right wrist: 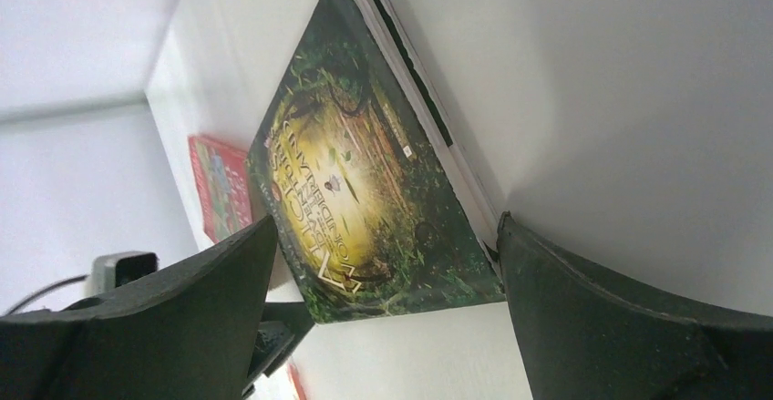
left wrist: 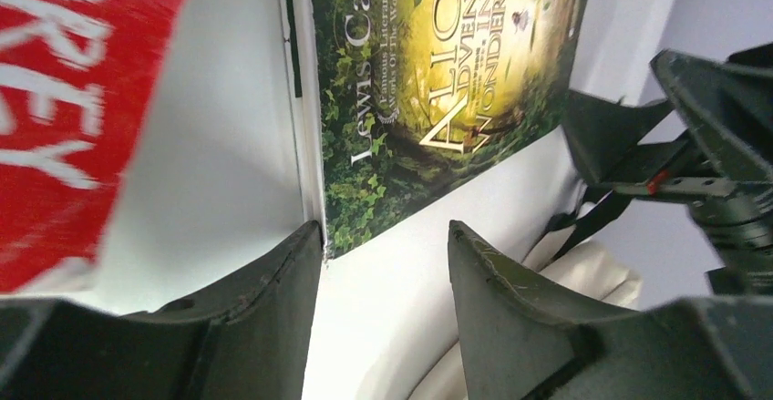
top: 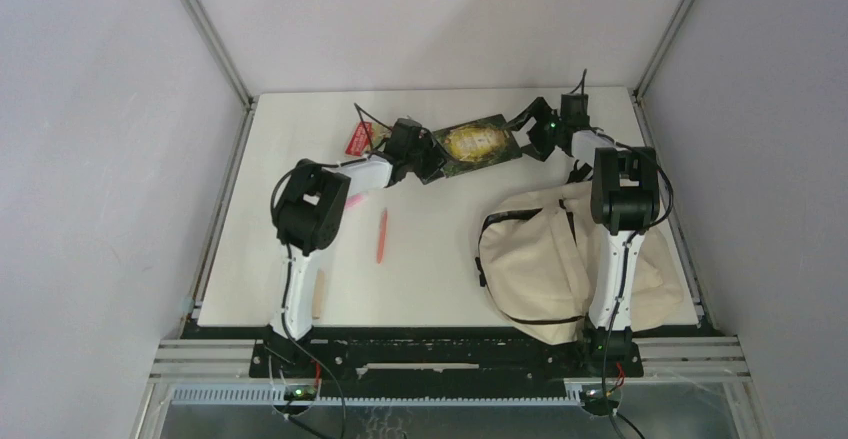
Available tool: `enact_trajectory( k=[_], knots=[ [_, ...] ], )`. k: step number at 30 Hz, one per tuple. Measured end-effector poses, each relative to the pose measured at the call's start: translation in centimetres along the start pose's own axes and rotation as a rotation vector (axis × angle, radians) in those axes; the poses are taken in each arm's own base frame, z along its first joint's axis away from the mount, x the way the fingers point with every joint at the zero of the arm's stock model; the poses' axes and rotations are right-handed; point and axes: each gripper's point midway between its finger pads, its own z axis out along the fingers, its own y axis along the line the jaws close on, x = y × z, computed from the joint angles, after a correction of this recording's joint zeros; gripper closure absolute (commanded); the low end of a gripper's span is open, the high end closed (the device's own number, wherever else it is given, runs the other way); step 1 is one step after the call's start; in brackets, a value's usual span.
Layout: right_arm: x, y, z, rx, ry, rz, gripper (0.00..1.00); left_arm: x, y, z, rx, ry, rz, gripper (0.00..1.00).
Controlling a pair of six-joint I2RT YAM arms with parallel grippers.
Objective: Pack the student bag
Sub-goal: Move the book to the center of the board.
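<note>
Cream canvas made up the bag [top: 545,259], which lay slumped at the near right corner of the worktop [top: 430,269], partly under the right arm, its black-edged mouth turned toward the middle. It looked soft and light. The cloth would likely sag and fold rather than hold a shape, so a pinch in the middle of a panel would only bunch it. The firmer hold seemed to be the zip-trimmed rim of the mouth or a black strap, with one side lifted to open the mouth wide.

Apart from the bag, along the far edge near the middle, lay a green-and-gold book [top: 478,142] with an arm at each end. The left fingers [left wrist: 260,313] stood apart and empty, one tip at the book's corner. The right fingers [right wrist: 597,313] were spread wide too, gripping nothing, the book's other end just beyond them. A red book [top: 358,140] sat at the far edge to its left, and an orange pen [top: 381,235] lay near the worktop's middle.
</note>
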Motion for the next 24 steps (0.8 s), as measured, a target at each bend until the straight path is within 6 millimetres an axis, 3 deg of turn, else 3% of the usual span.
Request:
enact_trajectory(
  k=[6,11,24],
  knots=[
    [5.7,1.5,-0.3,-0.004,0.096,-0.106,0.03,2.3,3.2,-4.7,-0.070,0.009,0.036,0.43],
    [9.4,3.0,0.3,-0.015,0.161,-0.196,0.04,3.4,5.4,-7.5,-0.125,0.009,0.054,0.43],
    [14.1,4.4,0.1,-0.009,0.264,-0.250,0.01,4.0,8.2,-11.5,-0.194,0.017,0.084,0.43]
  ],
)
